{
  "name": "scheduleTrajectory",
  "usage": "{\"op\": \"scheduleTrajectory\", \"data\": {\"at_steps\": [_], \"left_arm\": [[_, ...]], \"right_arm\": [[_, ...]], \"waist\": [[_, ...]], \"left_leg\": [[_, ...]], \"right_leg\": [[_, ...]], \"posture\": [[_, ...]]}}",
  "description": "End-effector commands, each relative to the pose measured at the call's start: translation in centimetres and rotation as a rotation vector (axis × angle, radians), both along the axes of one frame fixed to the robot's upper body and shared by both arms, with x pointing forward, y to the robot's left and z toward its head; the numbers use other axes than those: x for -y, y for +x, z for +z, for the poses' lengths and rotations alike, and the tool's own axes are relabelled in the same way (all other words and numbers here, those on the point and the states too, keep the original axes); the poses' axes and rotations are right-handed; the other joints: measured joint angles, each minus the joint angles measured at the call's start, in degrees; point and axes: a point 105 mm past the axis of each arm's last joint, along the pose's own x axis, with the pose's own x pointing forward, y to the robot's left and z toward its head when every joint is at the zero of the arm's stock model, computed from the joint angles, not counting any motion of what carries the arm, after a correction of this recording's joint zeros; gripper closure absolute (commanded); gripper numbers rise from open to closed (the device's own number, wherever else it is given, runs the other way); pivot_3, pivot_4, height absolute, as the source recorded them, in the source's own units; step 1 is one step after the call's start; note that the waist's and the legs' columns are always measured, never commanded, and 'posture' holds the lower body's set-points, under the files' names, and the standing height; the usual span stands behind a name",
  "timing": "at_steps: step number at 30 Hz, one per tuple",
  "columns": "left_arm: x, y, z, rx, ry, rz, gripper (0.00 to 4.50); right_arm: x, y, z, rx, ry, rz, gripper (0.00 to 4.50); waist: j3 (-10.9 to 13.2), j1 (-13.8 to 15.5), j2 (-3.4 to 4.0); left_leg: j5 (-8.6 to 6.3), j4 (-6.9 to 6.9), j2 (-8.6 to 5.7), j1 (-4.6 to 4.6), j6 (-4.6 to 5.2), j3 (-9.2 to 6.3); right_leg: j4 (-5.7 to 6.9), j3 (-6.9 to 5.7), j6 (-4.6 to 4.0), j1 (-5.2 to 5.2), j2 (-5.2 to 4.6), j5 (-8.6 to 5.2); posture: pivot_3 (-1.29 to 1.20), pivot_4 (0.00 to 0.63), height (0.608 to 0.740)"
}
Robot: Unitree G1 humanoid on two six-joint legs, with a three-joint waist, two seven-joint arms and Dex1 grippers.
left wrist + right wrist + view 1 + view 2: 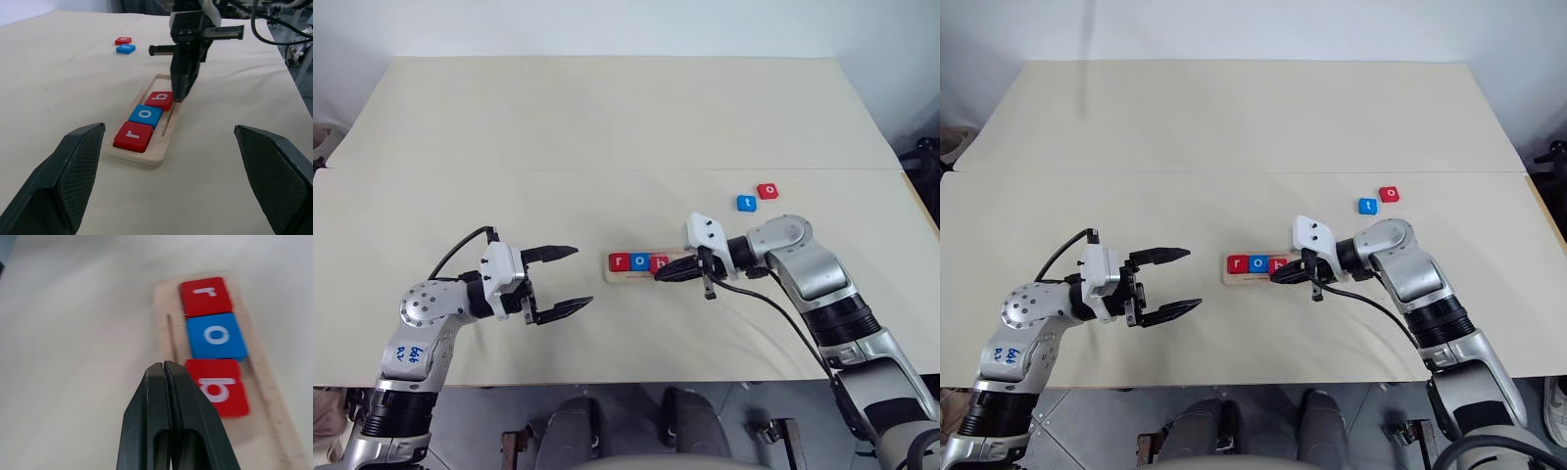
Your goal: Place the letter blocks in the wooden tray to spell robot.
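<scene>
— Looking at the wooden tray (631, 276), which letter blocks lie in it?

— Three: the red r block (619, 261), the blue o block (639, 261) and the red b block (659, 262), side by side in a row in the tray.

— And the right gripper (658, 275)?

— Its two fingers are pressed together with nothing between them, and the tips are just beside the b block, over the tray.

— Where are the others?

— The blue t block (746, 203) and the red o block (768, 191) lie together at about two o'clock from the tray, well apart from it.

— The left gripper (574, 278)?

— Its fingers are spread wide and empty, at nine o'clock from the tray.
</scene>
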Motion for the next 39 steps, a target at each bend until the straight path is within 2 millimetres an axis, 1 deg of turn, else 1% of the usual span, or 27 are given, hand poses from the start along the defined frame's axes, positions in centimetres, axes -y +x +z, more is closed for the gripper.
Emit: {"op": "scheduleTrajectory", "data": {"at_steps": [1,10,18,23,25,27,30,32,33,35,39], "left_arm": [[-0.2,-0.1,0.8,0.039,-0.015,0.007,0.00],[-0.3,-0.1,0.7,0.041,-0.017,0.016,0.00],[-0.3,0.0,0.8,0.044,-0.018,0.015,0.00],[-0.2,0.0,0.9,0.046,-0.019,0.012,0.00],[-0.3,0.0,0.9,0.047,-0.018,0.012,0.00],[-0.3,0.0,0.9,0.047,-0.017,0.013,0.00],[-0.4,0.0,0.9,0.049,-0.017,0.015,0.00],[-0.4,0.0,1.0,0.050,-0.019,0.017,0.00],[-0.4,0.0,1.0,0.050,-0.019,0.017,0.00],[-0.3,0.0,1.0,0.050,-0.020,0.018,0.00],[-0.3,-0.1,1.0,0.050,-0.023,0.023,0.00]], "right_arm": [[-0.2,0.6,0.9,0.049,0.013,-0.002,4.46],[-0.4,1.0,0.9,0.063,0.024,-0.008,4.46],[-0.2,1.6,0.8,0.112,0.019,-0.014,4.46],[0.2,1.1,2.2,0.092,0.071,0.012,4.46],[0.6,1.2,2.7,0.093,0.087,0.007,4.46],[1.2,1.9,3.1,0.111,0.091,-0.023,4.46],[2.2,3.7,3.7,0.144,0.113,-0.116,4.46],[2.8,5.2,3.8,0.173,0.136,-0.202,4.46],[3.1,5.9,3.6,0.188,0.125,-0.237,4.46],[3.4,6.5,2.8,0.196,0.093,-0.259,4.46],[3.4,6.4,1.3,0.171,0.043,-0.230,4.46]], "waist": [[0.00,0.00,0.00],[0.00,0.01,0.00],[0.00,0.00,0.00],[0.00,-0.01,0.00],[0.00,0.03,0.00],[0.00,0.00,0.00],[0.00,-0.04,0.00],[0.00,-0.08,0.00],[0.00,-0.11,0.00],[0.00,-0.10,0.00],[0.00,-0.18,0.00]], "left_leg": [[0.00,0.00,0.00,0.00,0.00,0.00],[0.00,0.00,0.00,0.00,0.00,0.00],[0.00,0.00,0.00,0.00,0.00,0.01],[0.00,0.00,0.00,0.00,0.00,0.01],[0.00,0.00,0.00,0.00,0.00,0.00],[0.00,0.00,0.00,0.00,0.00,0.00],[0.00,0.00,0.00,0.00,0.00,0.01],[0.00,0.00,0.00,0.00,0.00,0.01],[0.00,0.00,0.00,0.00,0.00,0.02],[0.00,0.00,0.00,0.00,0.00,0.03],[0.00,-0.01,0.00,0.00,0.00,0.04]], "right_leg": [[0.00,0.00,0.00,0.00,0.00,0.00],[0.00,0.00,0.00,0.00,0.00,0.00],[-0.01,0.00,0.00,0.00,0.00,0.00],[-0.01,0.00,0.00,0.00,0.00,0.00],[0.00,0.00,0.00,0.00,0.00,0.00],[-0.01,0.00,0.00,0.00,0.00,0.00],[0.00,0.00,0.00,0.00,0.00,0.00],[0.00,0.00,0.00,0.00,0.00,0.00],[-0.01,0.00,0.00,0.00,0.00,0.00],[-0.01,0.01,0.00,0.00,0.00,0.00],[-0.02,0.01,0.00,0.00,0.00,0.00]], "posture": [[0.00,0.150,0.740],[0.00,0.150,0.740],[0.00,0.150,0.740],[0.00,0.150,0.740],[0.00,0.150,0.740],[0.00,0.150,0.740],[0.00,0.150,0.740],[0.00,0.150,0.740],[0.00,0.150,0.740],[0.00,0.150,0.740],[0.00,0.150,0.740]]}}
